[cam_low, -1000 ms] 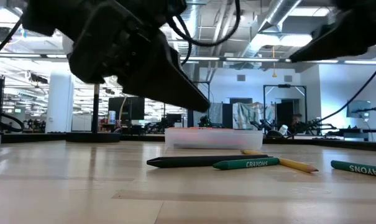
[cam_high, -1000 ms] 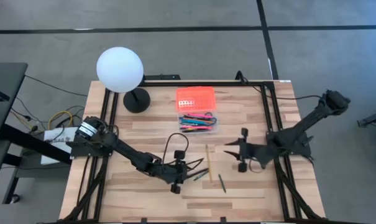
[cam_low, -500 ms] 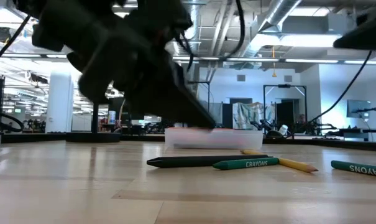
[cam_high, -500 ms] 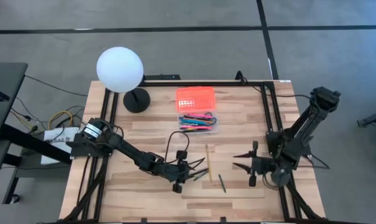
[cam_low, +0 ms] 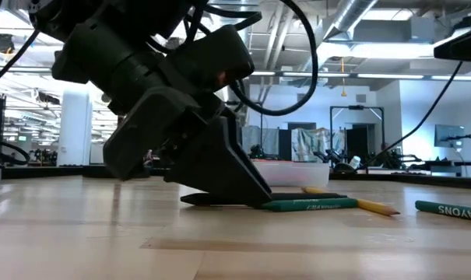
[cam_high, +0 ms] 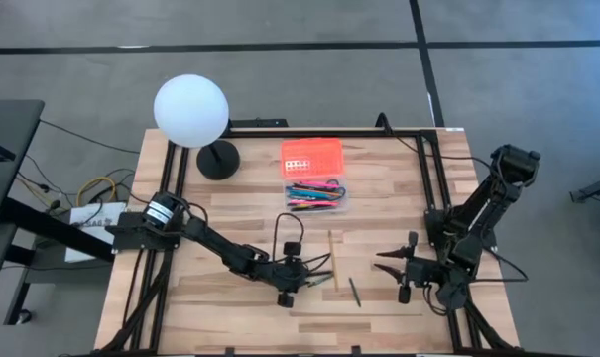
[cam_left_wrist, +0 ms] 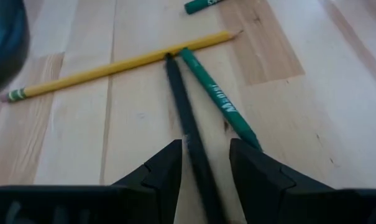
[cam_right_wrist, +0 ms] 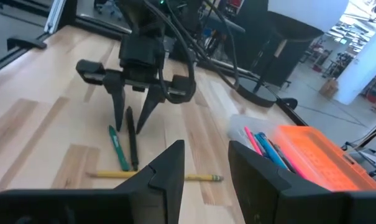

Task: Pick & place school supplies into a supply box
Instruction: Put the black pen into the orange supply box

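Your left claw [cam_left_wrist: 205, 163] straddles the thin black pencil [cam_left_wrist: 186, 121] on the wooden desk [cam_high: 230, 198], jaws open, gripping nothing. The green crayon [cam_left_wrist: 220, 101] touches it at 1 o'clock; closing may snag both.

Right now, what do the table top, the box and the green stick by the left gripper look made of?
Table top: wood, pale planks with visible grain and seams, matte.
Box: looks like plastic, clear base showing the pens inside, opaque glossy orange lid.
Green stick: probably a wax crayon in a paper wrapper; printed lettering, dull finish.
Left gripper straddles a black pen beside it.
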